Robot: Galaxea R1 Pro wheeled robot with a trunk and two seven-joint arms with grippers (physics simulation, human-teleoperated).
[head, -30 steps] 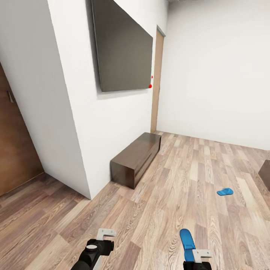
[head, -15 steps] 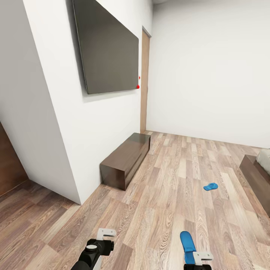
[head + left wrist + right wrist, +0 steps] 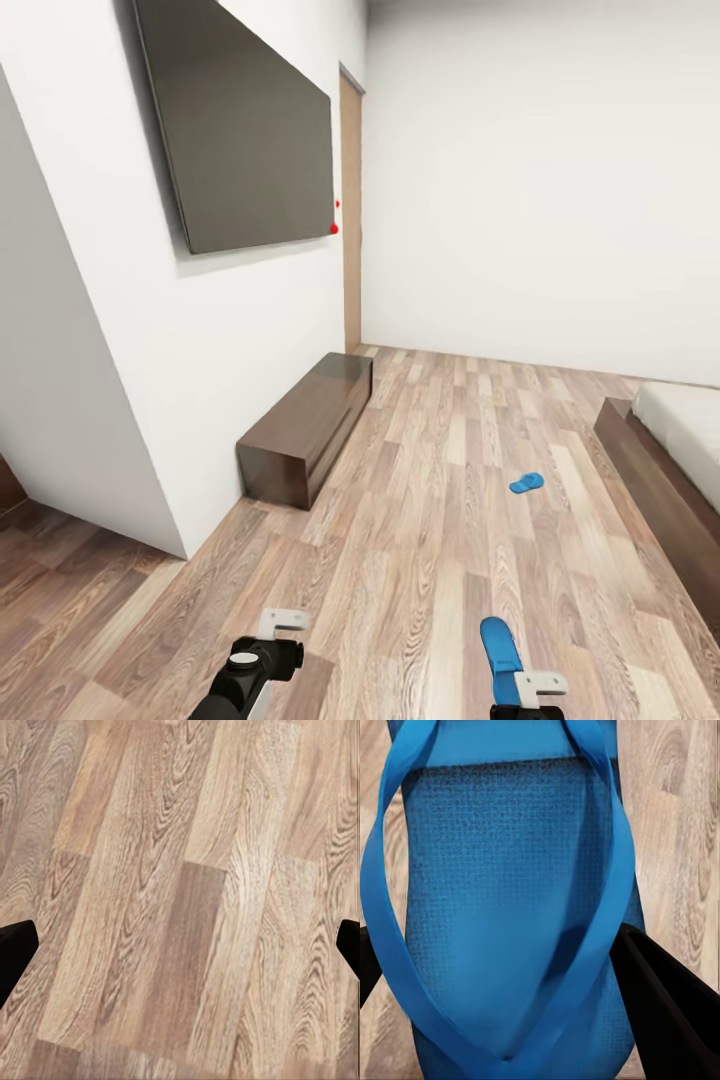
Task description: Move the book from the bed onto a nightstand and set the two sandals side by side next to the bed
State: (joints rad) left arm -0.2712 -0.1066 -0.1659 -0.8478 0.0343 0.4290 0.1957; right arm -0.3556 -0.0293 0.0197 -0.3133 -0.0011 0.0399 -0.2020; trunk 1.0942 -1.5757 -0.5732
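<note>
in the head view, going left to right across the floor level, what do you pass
left end effector → long dark-wood bench against the wall → blue sandal held in the right end effector → second sandal lying on the floor → bed at the right edge

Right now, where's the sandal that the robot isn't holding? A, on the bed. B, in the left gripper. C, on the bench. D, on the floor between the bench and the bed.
D: the loose sandal lies flat on the floor, with the bench to one side and the bed to the other, while the right gripper holds the other sandal.
</note>
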